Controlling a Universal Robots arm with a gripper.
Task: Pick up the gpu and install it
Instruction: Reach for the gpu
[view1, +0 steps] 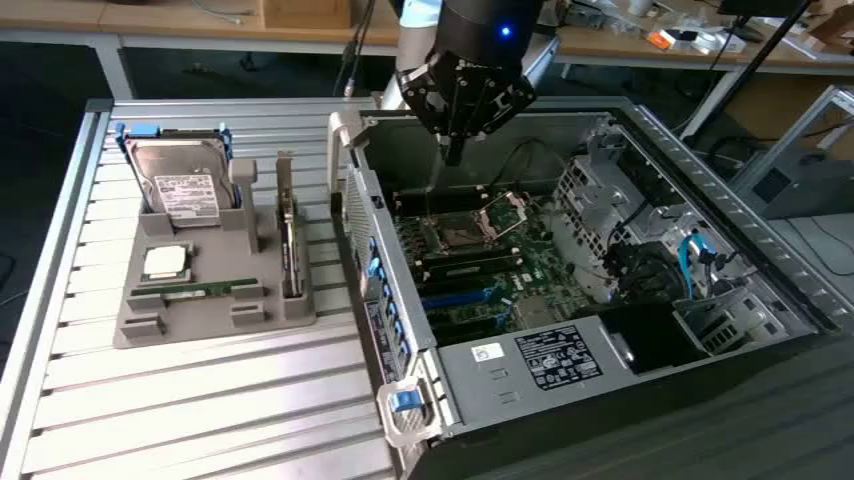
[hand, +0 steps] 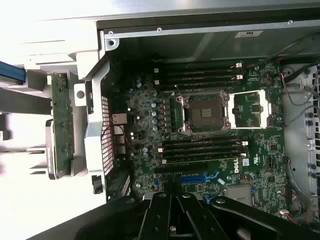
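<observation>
Closed pincer (view1: 454, 152) above the open computer case (view1: 461, 390) — gpu (view1: 286, 232) upright in the grey holder (view1: 200, 312) alongside

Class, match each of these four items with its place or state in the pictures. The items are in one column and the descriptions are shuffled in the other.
Items:
1. gpu
2. hard drive
3. memory stick
4. claw

Descriptions:
A. shut and empty, above the open computer case
B. standing on edge in the gray holder, on the side nearest the case
C. white label facing up, at the holder's far end in the exterior view
D. narrow and green, in the holder's near part

Pairs: 1-B, 2-C, 3-D, 4-A
</observation>
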